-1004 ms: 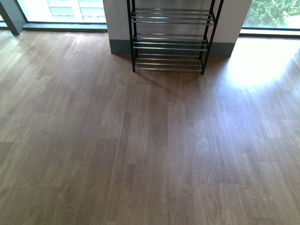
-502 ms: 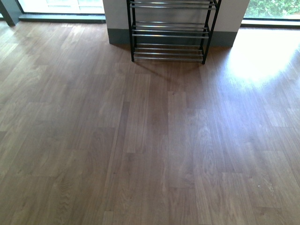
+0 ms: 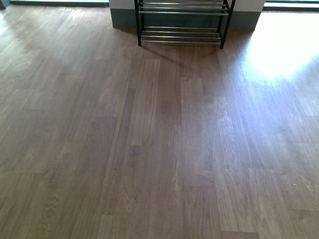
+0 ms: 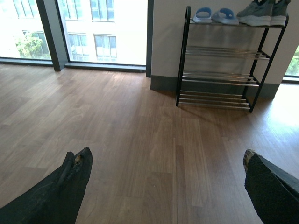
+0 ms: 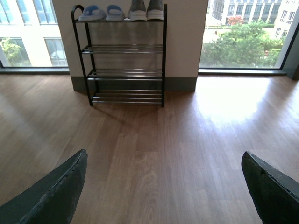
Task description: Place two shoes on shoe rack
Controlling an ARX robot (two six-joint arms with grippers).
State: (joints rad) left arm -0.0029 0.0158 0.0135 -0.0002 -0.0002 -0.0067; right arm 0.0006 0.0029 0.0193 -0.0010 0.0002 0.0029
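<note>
Floor: wood-look plank floor (image 3: 159, 149) fills the front view, with a bright patch of window light toward the right; no arm shows in that view.
Windows: tall panes behind the rack in both wrist views, with pale buildings (image 4: 103, 28) outside on one side and green trees (image 5: 238, 42) on the other.
Wall: a white wall section (image 5: 187, 32) with a dark skirting strip stands between the windows, and the rack is set against it.
Shoe rack: the shoe rack (image 5: 126, 70) has black side frames and chrome rods in four tiers; only its lowest tiers (image 3: 180, 35) reach into the top of the front view. The three lower tiers carry nothing.
Grey sneakers: the pair of grey sneakers (image 4: 262, 13) with white soles sits on the top tier, on the side nearer the trees, just beside the sandals.
Blue slides: the pair of pale blue slide sandals (image 4: 216, 15) sits on the same top tier, at the other end.
Left gripper: the left gripper (image 4: 166, 172) has its dark fingers spread wide apart, holding nothing and touching nothing, well away from the rack.
Right gripper: the right gripper (image 5: 163, 182) is likewise spread wide, with only floor between its fingers.
Writing: no brand or lettering can be read on the shoes or rack.
</note>
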